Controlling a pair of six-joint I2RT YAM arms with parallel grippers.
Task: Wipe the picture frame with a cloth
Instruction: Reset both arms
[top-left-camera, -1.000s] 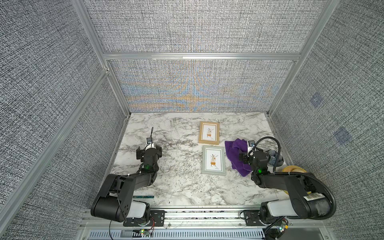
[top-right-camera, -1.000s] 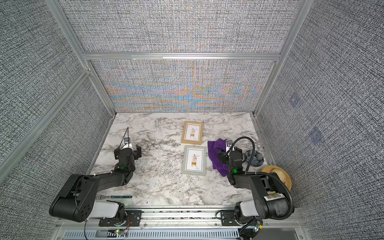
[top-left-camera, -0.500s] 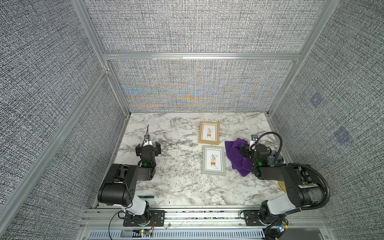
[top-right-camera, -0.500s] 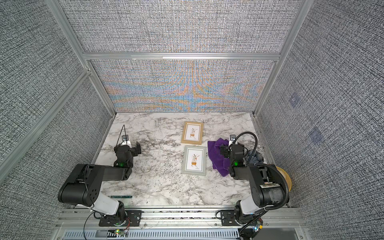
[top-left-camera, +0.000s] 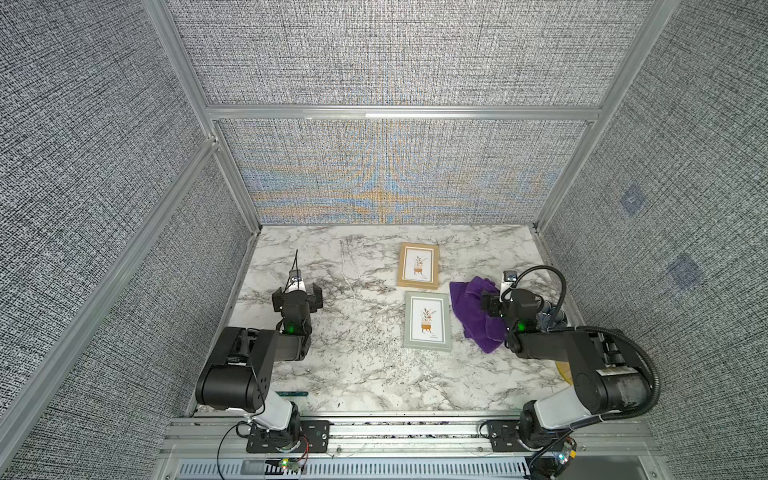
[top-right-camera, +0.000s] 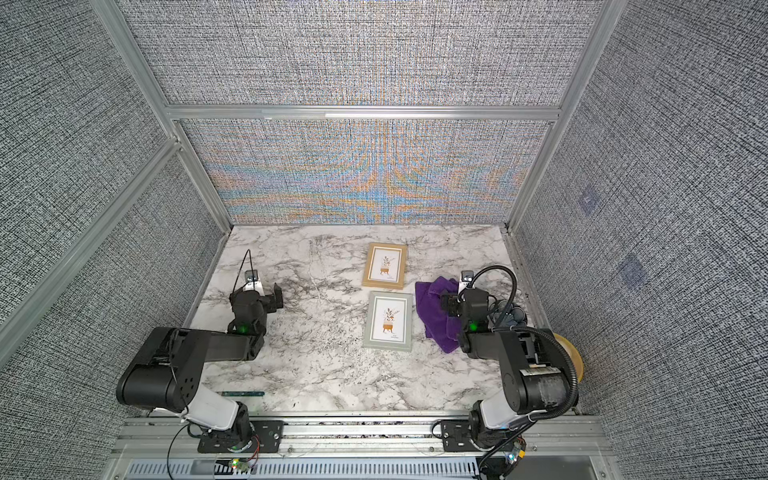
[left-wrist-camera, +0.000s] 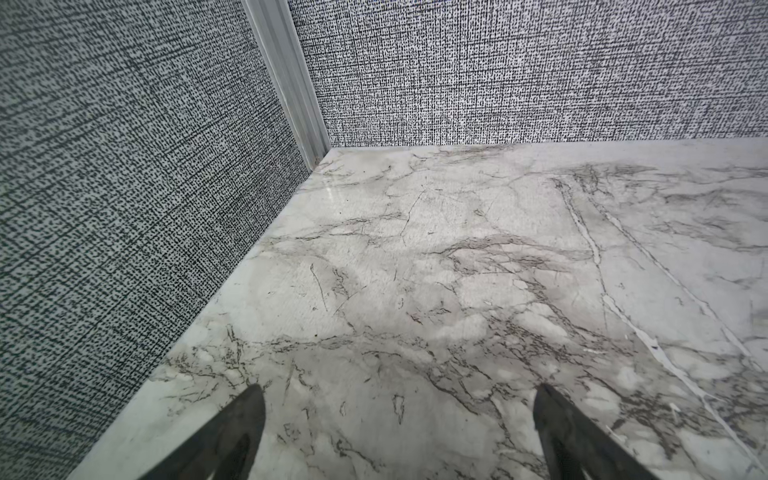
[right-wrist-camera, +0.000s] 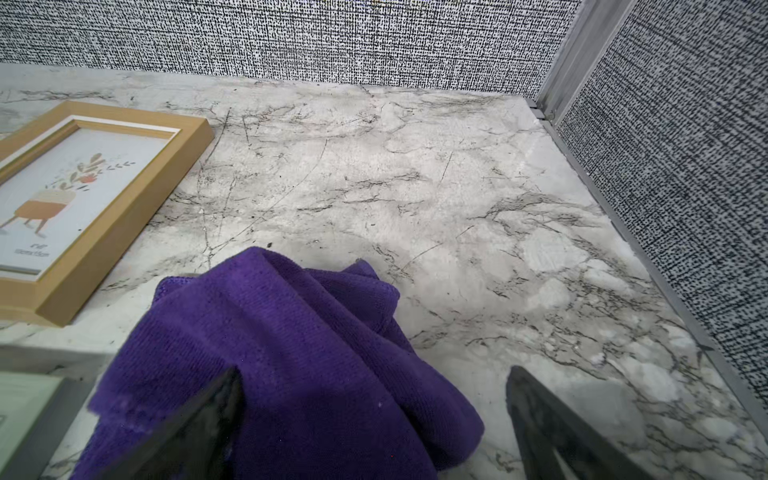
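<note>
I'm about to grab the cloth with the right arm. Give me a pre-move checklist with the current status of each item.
1. Right tool open: ok, its jaws stand wide apart.
2. Cloth lined up: ok, its bunched edge lies between the jaws.
3. Height of the right tool over the cloth: cannot tell.
4. Gray frame and wooden frame flat and face up: ok.
5. Cloth clear of the gray frame: cannot tell, as their edges lie very close together.
6. Left tool out of the way: ok, it is open over bare table, far from both frames.
</note>
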